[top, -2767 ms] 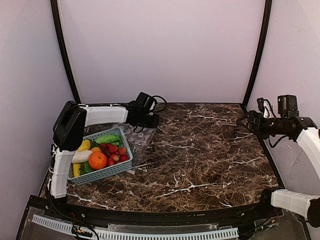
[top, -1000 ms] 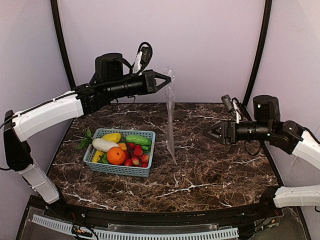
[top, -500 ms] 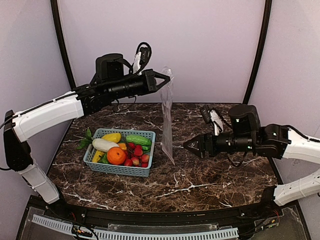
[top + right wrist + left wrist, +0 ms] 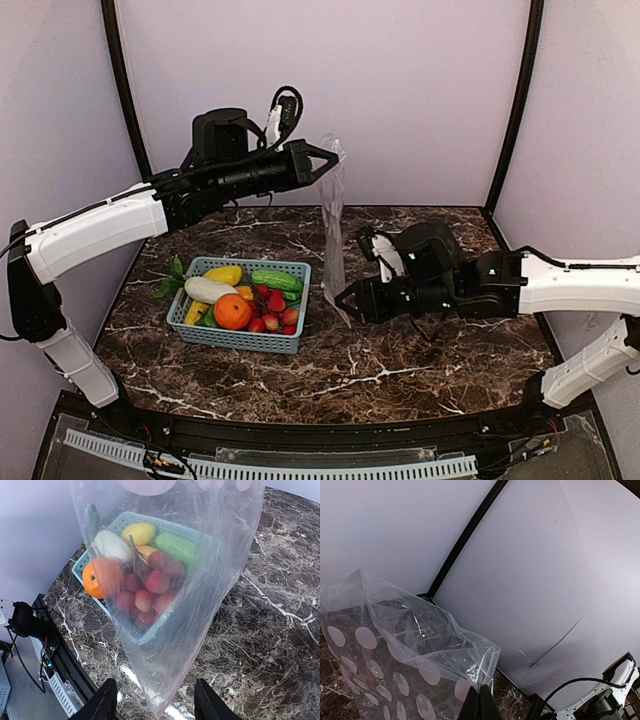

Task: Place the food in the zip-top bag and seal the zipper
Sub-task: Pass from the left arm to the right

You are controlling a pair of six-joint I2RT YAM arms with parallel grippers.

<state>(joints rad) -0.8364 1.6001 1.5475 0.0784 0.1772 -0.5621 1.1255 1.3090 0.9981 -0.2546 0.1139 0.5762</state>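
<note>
A: Left arm first. What's the grip?
B: The left gripper (image 4: 334,164) is up high over the back of the dark brown marble table (image 4: 420,375). Its 2 fingers (image 4: 487,707) are pressed together with no gap, pinching the top edge of the clear flat plastic zip-top bag with pale round dots (image 4: 334,235). The bag hangs straight down from that pinch. It is edge-on in the top view, with its bottom corner low near the table.
A: Right arm?
B: The right gripper (image 4: 347,299) is low and aimed at the bag's bottom corner. Its 2 fingers (image 4: 106,702) are spread wide and hold nothing. In the right wrist view the corner dips between them. Cannot tell if it touches either finger.
A: Zipper?
B: I can't pick out the thin clear zipper strip. The top edge is bunched at the pinch, so I cannot tell if it is sealed or open.
A: Food?
B: All the food I can see is in the light blue lattice plastic basket (image 4: 240,342). The basket sits on the table just left of the hanging bag, apart from both grippers. A round orange toy fruit (image 4: 232,312) is at the front, with a white toy radish (image 4: 207,290) behind it. A yellow toy pepper (image 4: 224,274) and a green toy cucumber (image 4: 276,280) lie along the back. Red toy strawberries (image 4: 276,305) are heaped at the right. Toy leafy greens (image 4: 168,282) hang over the left rim. The right wrist camera sees the basket through the plastic.
</note>
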